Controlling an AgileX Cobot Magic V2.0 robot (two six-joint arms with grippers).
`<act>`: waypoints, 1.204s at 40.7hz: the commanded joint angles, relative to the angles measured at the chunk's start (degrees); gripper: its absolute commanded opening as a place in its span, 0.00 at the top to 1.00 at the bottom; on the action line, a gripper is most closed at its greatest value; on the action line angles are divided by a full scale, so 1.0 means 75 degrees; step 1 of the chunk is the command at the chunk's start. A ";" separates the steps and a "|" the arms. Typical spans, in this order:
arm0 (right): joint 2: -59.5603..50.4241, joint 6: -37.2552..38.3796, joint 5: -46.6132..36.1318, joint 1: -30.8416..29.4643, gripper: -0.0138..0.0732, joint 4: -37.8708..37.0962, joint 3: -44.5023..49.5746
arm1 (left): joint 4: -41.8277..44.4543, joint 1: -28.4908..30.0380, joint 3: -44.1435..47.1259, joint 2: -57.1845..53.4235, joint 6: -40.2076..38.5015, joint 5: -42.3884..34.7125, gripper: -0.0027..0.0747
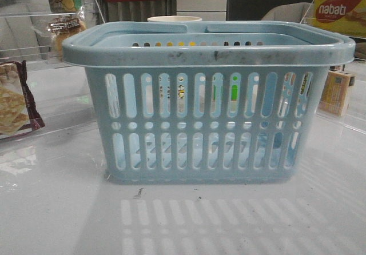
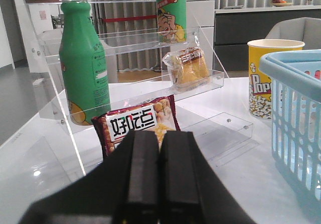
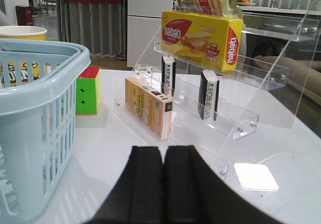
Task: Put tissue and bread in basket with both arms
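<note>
Two black grippers are sitting with fingers pressed together, empty: the left gripper (image 2: pixel 159 184) and the right gripper (image 3: pixel 163 184); the light-blue basket (image 1: pixel 209 52) is standing upright mid-table, its long side facing the front camera; the bread (image 2: pixel 189 69) is lying tilted on a clear acrylic shelf (image 2: pixel 215 76), between a green bottle (image 2: pixel 83 63) and a popcorn cup (image 2: pixel 268 76); a maroon cracker packet (image 2: pixel 140 126) is leaning just ahead of the left gripper; a yellow-orange carton (image 3: pixel 149 106), a nabati box (image 3: pixel 203 33) and a Rubik's cube (image 3: pixel 89 91) are standing ahead of the right gripper; two narrow packs (image 3: pixel 208 96) are standing on end there; whether either is the tissue I cannot tell.

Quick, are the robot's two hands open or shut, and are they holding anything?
Left end effector: shut, holding nothing.
Right end effector: shut, holding nothing.
</note>
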 commanded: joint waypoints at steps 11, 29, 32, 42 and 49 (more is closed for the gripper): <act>-0.0132 -0.0050 -0.0753 -0.0008 0.78 0.0000 0.0003 | -0.0072 -0.0036 -0.0001 -0.0142 -0.0054 -0.0673 0.85; -0.0132 -0.0050 -0.1069 -0.0008 0.78 0.0000 0.0003 | 0.0216 -0.0036 -0.0001 -0.0142 0.0051 -0.0818 0.85; -0.0132 -0.0050 -0.1092 -0.0008 0.78 0.0000 0.0003 | 0.0216 -0.0036 -0.0001 -0.0142 0.0051 -0.0818 0.85; -0.0132 -0.0050 -0.1254 -0.0008 0.78 0.0000 -0.0717 | 0.0088 -0.0040 -0.0599 -0.0126 0.0051 -0.1388 0.85; 0.0083 -0.0050 -0.0096 -0.0008 0.78 0.0000 -0.2244 | 0.0069 -0.0040 -0.2139 0.0207 0.0051 -0.0650 0.85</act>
